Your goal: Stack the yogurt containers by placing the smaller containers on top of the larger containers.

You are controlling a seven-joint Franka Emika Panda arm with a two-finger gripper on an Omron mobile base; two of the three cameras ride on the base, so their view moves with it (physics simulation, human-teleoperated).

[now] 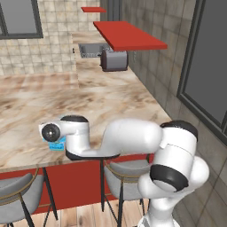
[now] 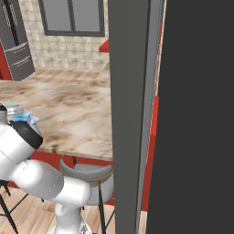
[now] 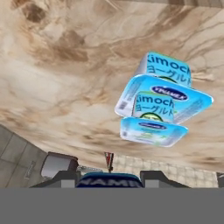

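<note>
In the hand view the widest yogurt container (image 3: pixel 168 70) stands on the marble counter (image 3: pixel 57 74). A mid-sized one (image 3: pixel 153 107) sits on its broad lid. My gripper (image 3: pixel 109 180) hovers apart from this stack, shut on the tiny yogurt cup (image 3: pixel 109 181), whose dark-blue label shows between the fingertips (image 3: pixel 65 177). From the left base view a bit of light-blue tub (image 1: pixel 57 145) peeks out under my wrist near the counter's front edge. The right base view has the light-blue tubs (image 2: pixel 22 115) just behind my arm.
A toaster (image 1: pixel 114 60) and a stove (image 1: pixel 91 49) stand at the far end of the counter, under a red shelf (image 1: pixel 128 35). Stools (image 1: pixel 17 190) stand below the front edge. A dark pillar (image 2: pixel 132 114) blocks the right base view's right side.
</note>
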